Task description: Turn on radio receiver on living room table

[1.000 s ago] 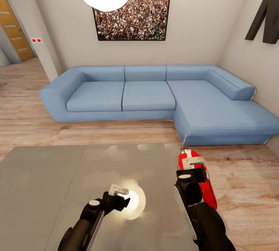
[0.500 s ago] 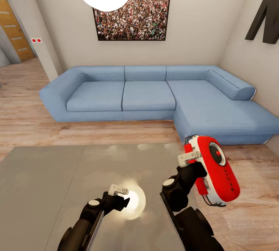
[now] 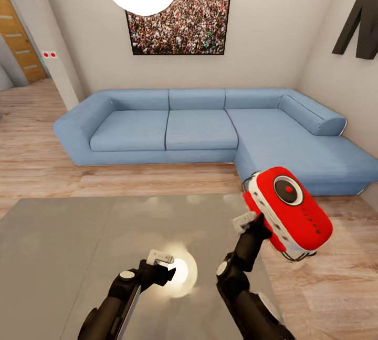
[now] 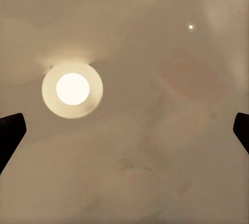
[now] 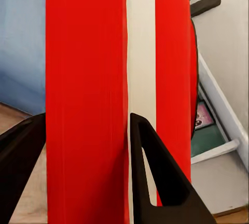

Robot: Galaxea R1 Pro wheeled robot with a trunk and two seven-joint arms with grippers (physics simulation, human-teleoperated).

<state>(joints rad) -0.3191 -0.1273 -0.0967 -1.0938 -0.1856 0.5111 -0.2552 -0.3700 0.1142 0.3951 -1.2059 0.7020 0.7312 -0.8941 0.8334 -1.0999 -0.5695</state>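
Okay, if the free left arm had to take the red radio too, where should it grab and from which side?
Probably the radio receiver's near long edge, coming up from the table side. The right tool already clamps one long side, the dial face tilts up toward the head camera, and the banded flat sides suit a pinch. The left tool hangs low over the table.

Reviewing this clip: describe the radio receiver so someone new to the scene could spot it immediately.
Start at the blue L-shaped sofa and come down to the grey table in front of it. Above the table's right edge, the right gripper holds the radio receiver in the air, jaws closed on its side. It is the only bright red object there: a rounded box with a white edge band and a round dial.
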